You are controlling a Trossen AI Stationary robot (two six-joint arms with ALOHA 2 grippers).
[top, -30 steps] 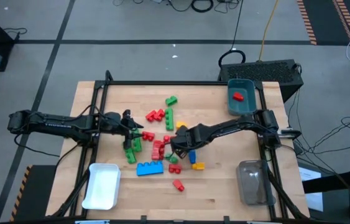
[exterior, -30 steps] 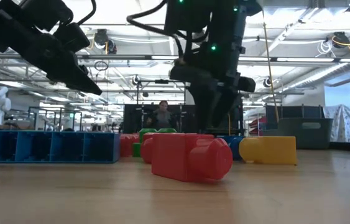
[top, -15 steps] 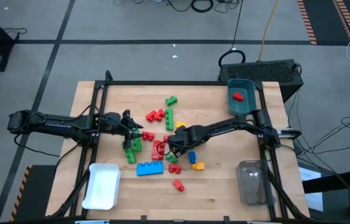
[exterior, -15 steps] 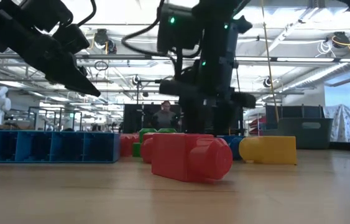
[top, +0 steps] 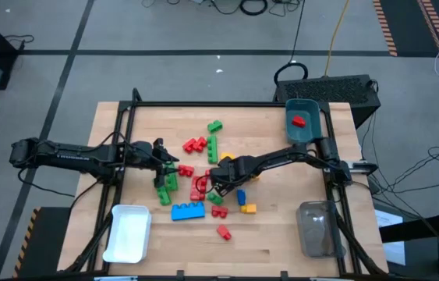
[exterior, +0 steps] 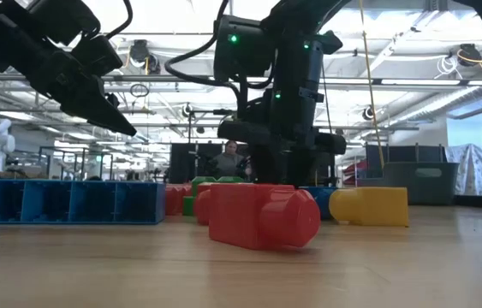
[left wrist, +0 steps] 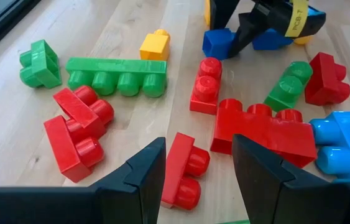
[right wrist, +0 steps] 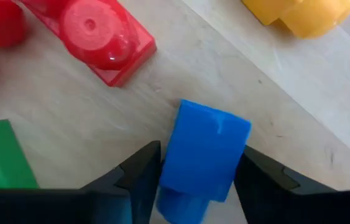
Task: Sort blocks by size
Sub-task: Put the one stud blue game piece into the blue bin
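Plastic looked light, rigid, slick: the small blue brick (right wrist: 204,151) sat between the right gripper (right wrist: 196,180)'s spread fingers mid-table, best squeezed on flat sides. Beyond, the left gripper (left wrist: 197,171) hovered open, empty, over scattered blocks (top: 197,144)

a pale wooden table (top: 266,234) carries scattered blocks (top: 203,176), a teal bin (top: 303,131), white bin (top: 128,233) and clear bin (top: 317,229).

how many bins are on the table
3: a teal bin at the far right corner, a white bin at the near left, a clear bin at the near right.
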